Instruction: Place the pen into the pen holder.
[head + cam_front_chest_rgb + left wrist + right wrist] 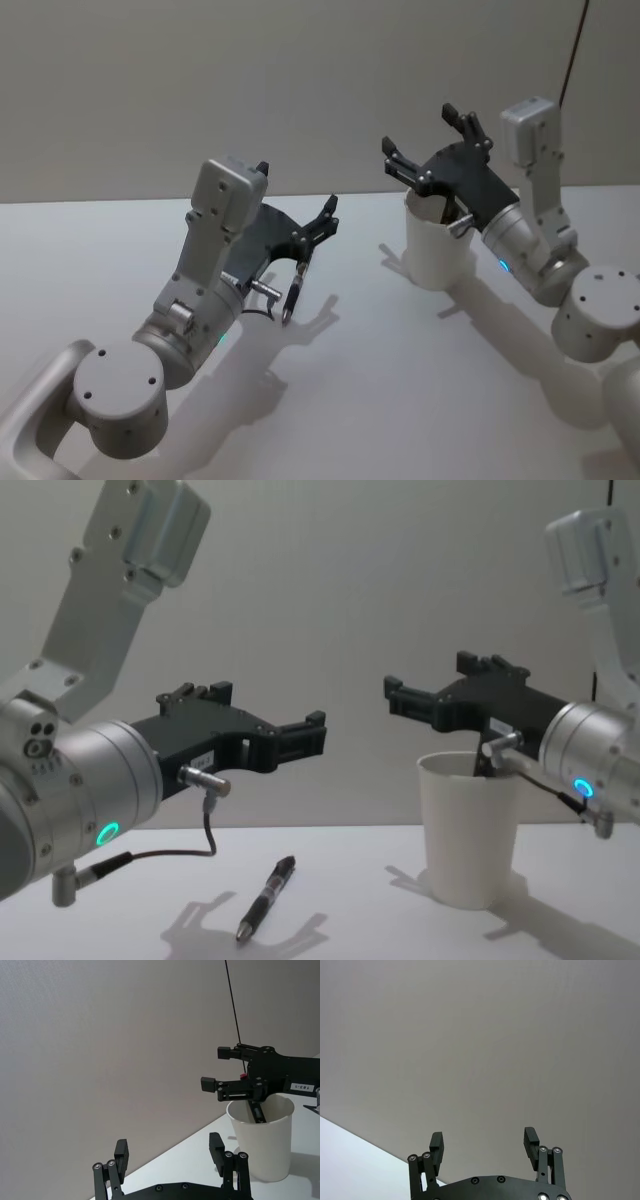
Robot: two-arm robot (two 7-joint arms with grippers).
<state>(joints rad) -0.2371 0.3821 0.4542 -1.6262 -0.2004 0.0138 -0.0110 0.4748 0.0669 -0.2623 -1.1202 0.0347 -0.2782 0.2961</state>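
A: Toward the near left, found the pen (265, 898) lying loose on the table (400, 380), beneath the left gripper (300, 738), which was spread wide and empty, likely poised for pickup.

B: And farther right?

A: Found the right gripper (422, 135) hovering wide and empty over the pen holder (432, 255).

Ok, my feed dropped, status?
Left end effector open, hovering above pen. Pen lying on table, left of cup. Right end effector open over cup mouth, may block the drop.
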